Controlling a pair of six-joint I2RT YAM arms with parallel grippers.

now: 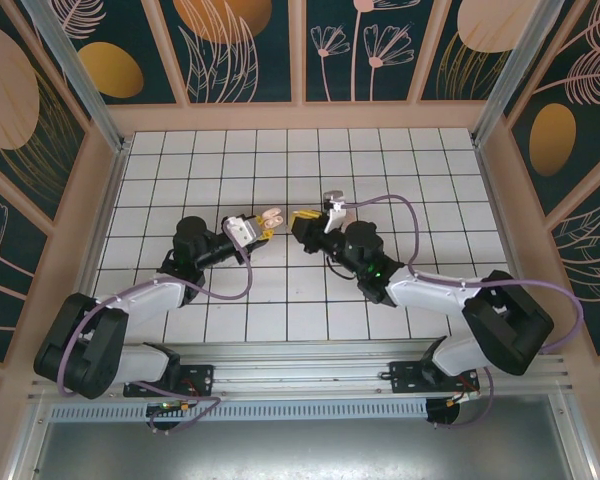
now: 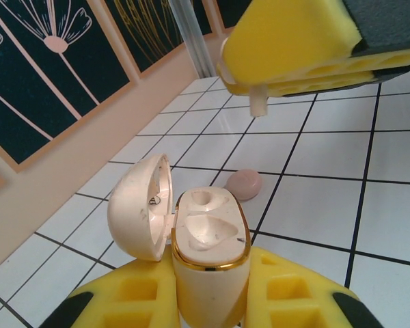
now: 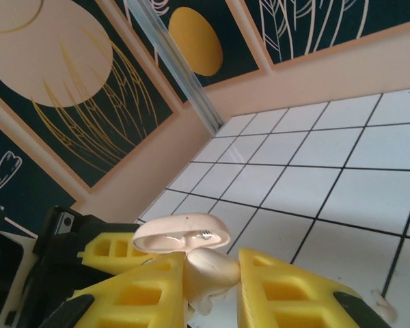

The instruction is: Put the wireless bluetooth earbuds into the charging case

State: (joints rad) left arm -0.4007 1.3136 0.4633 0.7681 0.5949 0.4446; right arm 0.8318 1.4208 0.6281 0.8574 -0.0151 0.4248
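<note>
Open pale-pink gold-rimmed clamshell charging case (image 2: 208, 225) clamped in left pincer (image 2: 208, 265). Whitish stemmed earbud (image 3: 212, 272) pinched in right pincer (image 3: 210, 260), just right of case.

floor (image 1: 310, 180): white tiles, dark grid | walls around floor: dark teal panels (image 1: 245, 50), gold discs, pale plant drawings, peach frames | floor's far corners: slanting aluminium posts (image 1: 75, 75) | floor's near edge: metal rail (image 1: 310, 385)

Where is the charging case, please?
In the left wrist view, the charging case stands open between the left gripper's jaws, mid-table, under the right gripper.
</note>
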